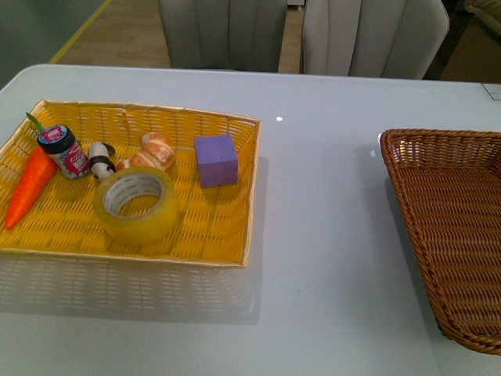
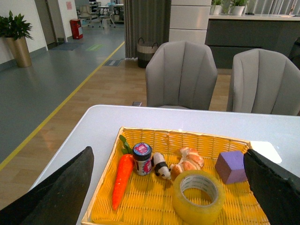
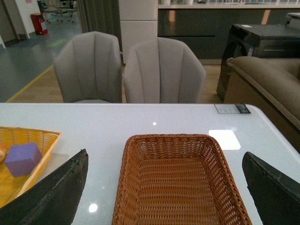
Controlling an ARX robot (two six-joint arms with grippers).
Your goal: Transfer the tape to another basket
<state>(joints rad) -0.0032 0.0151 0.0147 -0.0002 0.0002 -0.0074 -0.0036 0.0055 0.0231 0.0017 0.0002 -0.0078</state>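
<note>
The tape [image 1: 138, 205], a wide yellowish translucent roll with a white core, lies flat in the bright yellow basket [image 1: 235, 227] on the left of the white table. It also shows in the left wrist view [image 2: 198, 197]. The brown wicker basket [image 1: 415, 196] stands at the table's right side, holding nothing; it also shows in the right wrist view [image 3: 129, 159]. My left gripper [image 2: 171, 190] is open, held above and short of the tape. My right gripper [image 3: 168, 192] is open above the brown basket. Neither arm shows in the front view.
In the yellow basket with the tape are a toy carrot [image 1: 31, 186], a small jar [image 1: 64, 151], a panda figure [image 1: 100, 160], a toy croissant [image 1: 153, 153] and a purple cube [image 1: 216, 160]. Two grey chairs [image 1: 305, 35] stand beyond the table's far edge.
</note>
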